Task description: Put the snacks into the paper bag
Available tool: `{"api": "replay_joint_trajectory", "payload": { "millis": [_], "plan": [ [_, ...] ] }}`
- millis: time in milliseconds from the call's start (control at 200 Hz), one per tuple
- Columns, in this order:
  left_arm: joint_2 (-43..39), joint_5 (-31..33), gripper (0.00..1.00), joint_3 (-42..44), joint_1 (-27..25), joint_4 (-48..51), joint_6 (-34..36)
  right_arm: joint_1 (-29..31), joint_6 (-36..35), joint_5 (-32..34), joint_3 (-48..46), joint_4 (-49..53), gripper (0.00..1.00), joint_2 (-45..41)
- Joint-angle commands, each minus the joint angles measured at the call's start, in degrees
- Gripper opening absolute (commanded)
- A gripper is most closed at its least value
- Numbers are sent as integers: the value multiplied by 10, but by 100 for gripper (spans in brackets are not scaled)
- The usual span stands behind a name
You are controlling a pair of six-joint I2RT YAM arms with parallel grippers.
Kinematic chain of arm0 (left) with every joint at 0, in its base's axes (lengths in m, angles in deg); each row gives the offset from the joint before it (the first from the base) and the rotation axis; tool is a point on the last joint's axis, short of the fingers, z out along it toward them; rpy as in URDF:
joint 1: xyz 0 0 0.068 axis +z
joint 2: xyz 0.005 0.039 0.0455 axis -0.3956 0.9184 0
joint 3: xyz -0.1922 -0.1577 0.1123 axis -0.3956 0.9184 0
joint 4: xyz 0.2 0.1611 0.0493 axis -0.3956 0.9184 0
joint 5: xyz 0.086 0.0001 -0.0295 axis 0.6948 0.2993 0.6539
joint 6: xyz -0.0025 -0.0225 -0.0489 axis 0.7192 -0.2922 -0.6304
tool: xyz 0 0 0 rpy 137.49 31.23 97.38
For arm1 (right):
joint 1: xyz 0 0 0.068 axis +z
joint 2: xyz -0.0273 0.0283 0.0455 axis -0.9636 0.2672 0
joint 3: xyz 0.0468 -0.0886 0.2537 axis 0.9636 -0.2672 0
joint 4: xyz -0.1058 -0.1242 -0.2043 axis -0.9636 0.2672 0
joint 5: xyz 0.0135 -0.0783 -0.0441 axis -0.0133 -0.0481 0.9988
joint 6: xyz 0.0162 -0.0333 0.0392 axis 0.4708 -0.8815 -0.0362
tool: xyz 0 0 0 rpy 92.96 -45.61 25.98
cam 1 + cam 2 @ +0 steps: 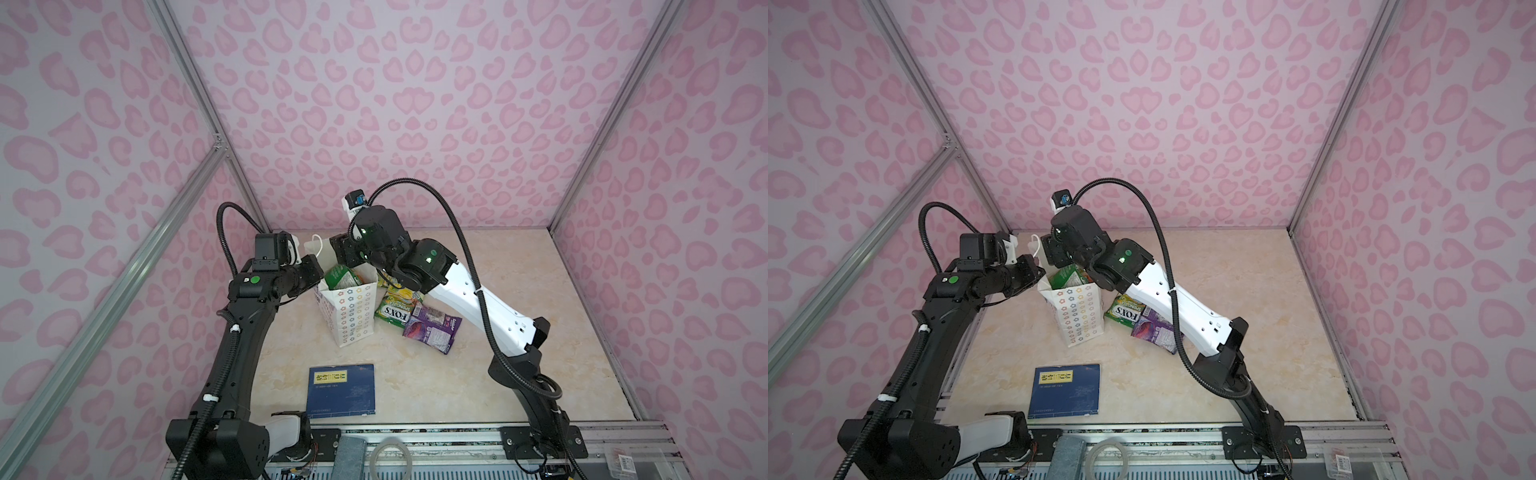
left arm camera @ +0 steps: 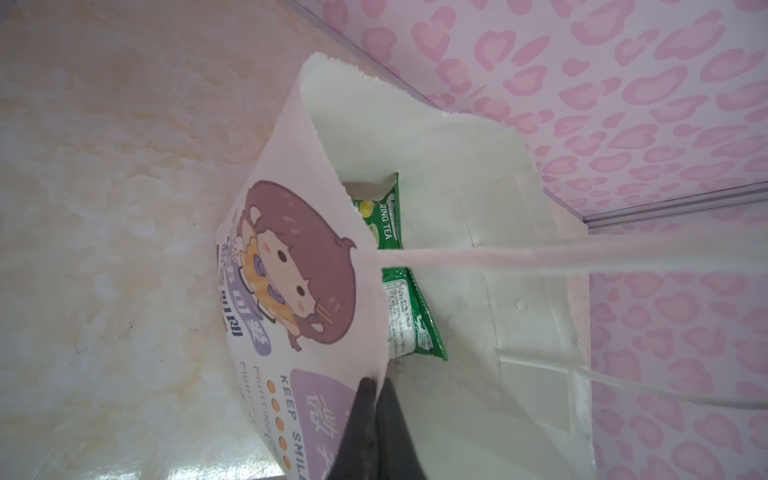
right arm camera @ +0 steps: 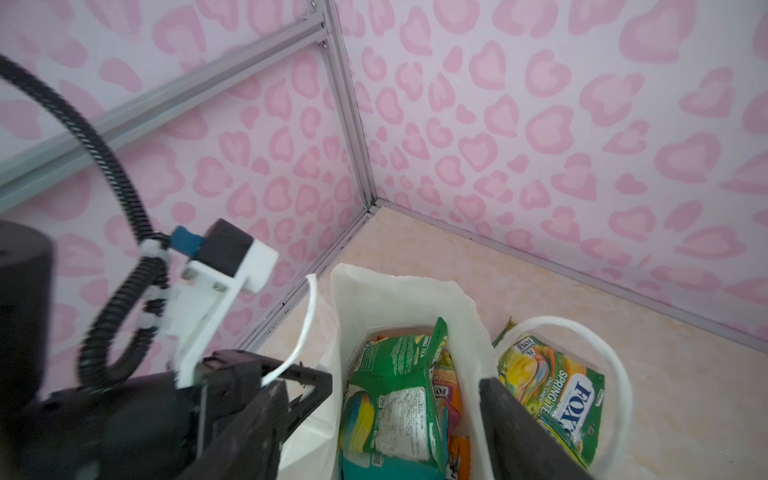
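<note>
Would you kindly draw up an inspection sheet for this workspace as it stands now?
Surface: beige marbled tabletop, no spills seen.
Job's things: paper bag upright, open, green packet inside; green FOX'S packet and purple packet lie on the tabletop beside it.
Clutter: dark-blue book lying flat near the front edge.
Grippers: left gripper shut on the bag's rim; right gripper open over the bag's mouth.
Cables: black corrugated cable arcs above the left arm, apart from the bag.
Surroundings: pink heart-print walls, aluminium frame.
</note>
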State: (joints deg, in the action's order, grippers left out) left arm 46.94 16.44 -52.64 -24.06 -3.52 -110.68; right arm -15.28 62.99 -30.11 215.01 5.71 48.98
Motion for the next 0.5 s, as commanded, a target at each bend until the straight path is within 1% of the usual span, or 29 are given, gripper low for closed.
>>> {"api": "replay_joint_trajectory", "payload": {
  "millis": [0,85,175,235,340,435,495],
  "plan": [
    [-1,-12,5,3,1,-16,-2,5,-66,94,-33,-21,82,-40],
    [0,-12,5,3,1,-16,-2,4,-93,152,-96,-46,91,-83],
    [-2,-16,5,3,1,-17,-3,-9,-95,162,-159,-62,94,-114],
    [-5,-16,5,5,1,-18,-4,-21,-81,148,-185,-62,94,-120],
    [-5,-16,5,4,1,-19,-4,-38,-44,97,-201,-52,95,-106],
    [-4,-19,5,4,1,-20,-4,-42,-30,59,-191,-51,93,-73],
    [-4,-18,5,4,1,-20,-4,-45,-21,36,-166,-41,88,-44]
  ]
}}
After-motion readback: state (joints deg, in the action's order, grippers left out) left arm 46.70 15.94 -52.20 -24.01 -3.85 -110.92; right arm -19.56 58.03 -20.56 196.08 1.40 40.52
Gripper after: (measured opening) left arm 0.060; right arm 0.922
